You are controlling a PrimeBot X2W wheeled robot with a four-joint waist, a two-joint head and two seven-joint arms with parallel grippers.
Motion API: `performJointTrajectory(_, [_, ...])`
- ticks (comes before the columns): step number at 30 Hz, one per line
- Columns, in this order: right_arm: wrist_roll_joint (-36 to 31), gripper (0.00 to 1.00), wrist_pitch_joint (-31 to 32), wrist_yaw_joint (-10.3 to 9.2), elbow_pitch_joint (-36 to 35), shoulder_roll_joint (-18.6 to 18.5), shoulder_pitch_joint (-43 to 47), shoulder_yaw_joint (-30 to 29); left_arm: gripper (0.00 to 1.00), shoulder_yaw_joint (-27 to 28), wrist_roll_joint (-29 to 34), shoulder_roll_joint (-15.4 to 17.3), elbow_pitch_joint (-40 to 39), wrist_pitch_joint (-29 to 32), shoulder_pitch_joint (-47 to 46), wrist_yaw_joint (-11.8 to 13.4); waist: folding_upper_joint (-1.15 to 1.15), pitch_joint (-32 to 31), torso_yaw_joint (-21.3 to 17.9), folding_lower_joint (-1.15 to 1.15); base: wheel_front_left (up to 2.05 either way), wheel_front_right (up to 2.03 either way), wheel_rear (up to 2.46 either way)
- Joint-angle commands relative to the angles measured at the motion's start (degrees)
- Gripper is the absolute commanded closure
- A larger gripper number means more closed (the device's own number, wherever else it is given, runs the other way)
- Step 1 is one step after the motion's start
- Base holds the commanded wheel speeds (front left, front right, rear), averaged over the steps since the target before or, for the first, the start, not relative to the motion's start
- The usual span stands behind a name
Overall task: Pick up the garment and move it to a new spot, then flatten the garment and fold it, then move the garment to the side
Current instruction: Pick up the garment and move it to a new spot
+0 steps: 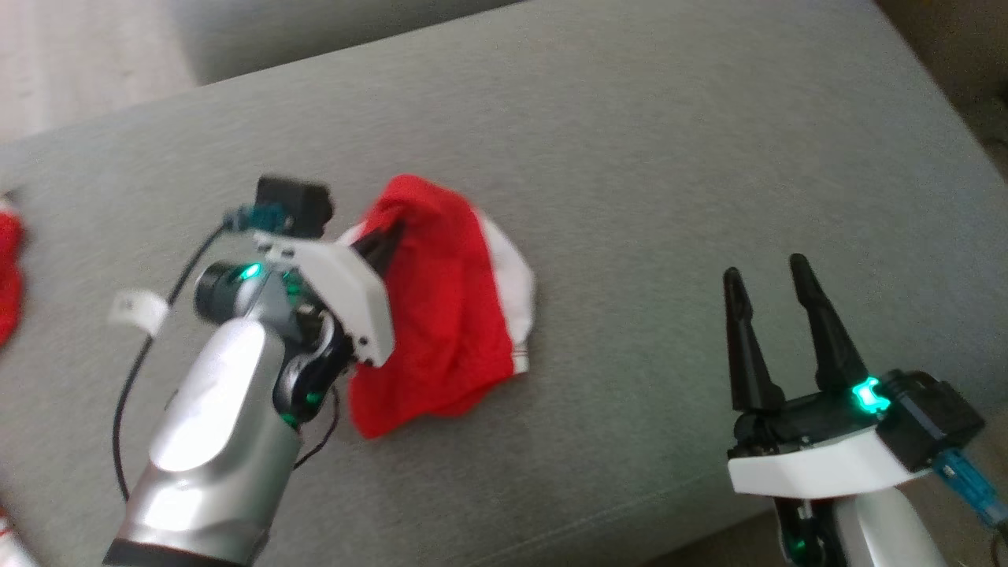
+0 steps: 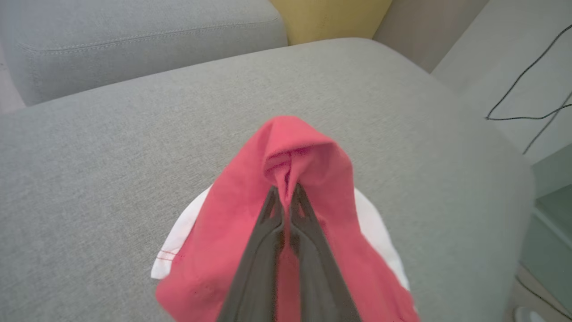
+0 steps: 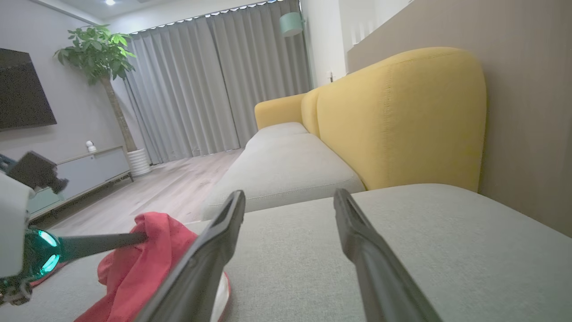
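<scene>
The garment [image 1: 441,307] is red cloth with a white band, bunched on the grey sofa cushion [image 1: 669,157]. My left gripper [image 1: 390,236] is shut on a fold of the garment's upper edge and lifts that part off the cushion. From the left wrist, the closed fingers [image 2: 268,232] pinch the red garment [image 2: 313,161], which drapes over them, white band [image 2: 178,241] hanging below. My right gripper [image 1: 768,272] stands open and holds nothing, at the lower right, well clear of the cloth. The right wrist view has the red garment [image 3: 147,264] at lower left, behind my open right gripper [image 3: 288,197].
Another red cloth [image 1: 8,276] lies at the cushion's far left edge. A black cable [image 1: 134,370] loops beside my left arm. Yellow sofa back [image 3: 402,116] and a second grey seat [image 3: 286,165] stand beyond the cushion. Grey cushion stretches to the right of the garment.
</scene>
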Motion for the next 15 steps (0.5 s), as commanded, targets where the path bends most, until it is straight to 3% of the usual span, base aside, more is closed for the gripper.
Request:
performJointTrajectory(1, [0.2,0.0,-0.6,0.44,-1.6,0.3,-2.0,1.6,1.0,1.6,1.5,1.5,-0.3,-2.3,-3.4,0.3,0.0,0.7,-3.1,0.0,0.0,0.0,0.0])
performJointTrajectory(2, [0.2,0.0,-0.6,0.44,-1.4,0.3,-2.1,1.9,1.0,0.7,3.4,2.0,2.2,-5.7,-3.9,0.0,0.0,0.8,-3.6,0.0,0.0,0.0,0.0])
performJointTrajectory(3, [0.2,0.0,-0.6,0.44,-1.3,0.4,-2.2,2.0,0.93,0.1,4.8,2.2,5.0,-8.6,-4.2,-0.1,0.0,0.7,-4.0,0.0,0.0,0.0,0.0])
performJointTrajectory(4, [0.2,0.0,-0.6,0.44,-1.1,0.4,-2.2,2.1,0.74,-0.3,5.6,2.1,7.7,-10.8,-4.4,0.0,0.0,0.6,-4.2,0.0,0.0,0.0,0.0])
performJointTrajectory(5, [0.1,0.0,-0.6,0.44,-1.0,0.5,-2.1,2.1,0.47,-0.5,6.3,1.8,10.0,-13.0,-4.7,0.2,0.0,0.4,-4.3,0.0,0.0,0.0,0.0])
performJointTrajectory(6, [0.0,0.0,-0.6,0.44,-0.9,0.5,-1.9,2.0,0.01,-0.7,6.8,1.4,12.1,-15.0,-5.0,0.6,0.0,0.1,-4.2,0.0,0.0,0.0,0.0])
performJointTrajectory(11, [-1.3,0.0,-0.6,0.44,-1.0,0.5,-0.1,0.2,0.0,-0.4,8.5,-1.0,17.0,-25.5,-5.9,4.1,0.0,-2.2,-1.6,0.0,0.0,0.0,0.0])
performJointTrajectory(15, [-3.2,0.0,-0.6,0.44,-1.9,-0.1,1.0,-2.3,0.0,-0.7,9.0,-2.6,16.8,-30.3,-4.9,5.9,0.0,-3.8,2.1,0.0,0.0,0.0,0.0])
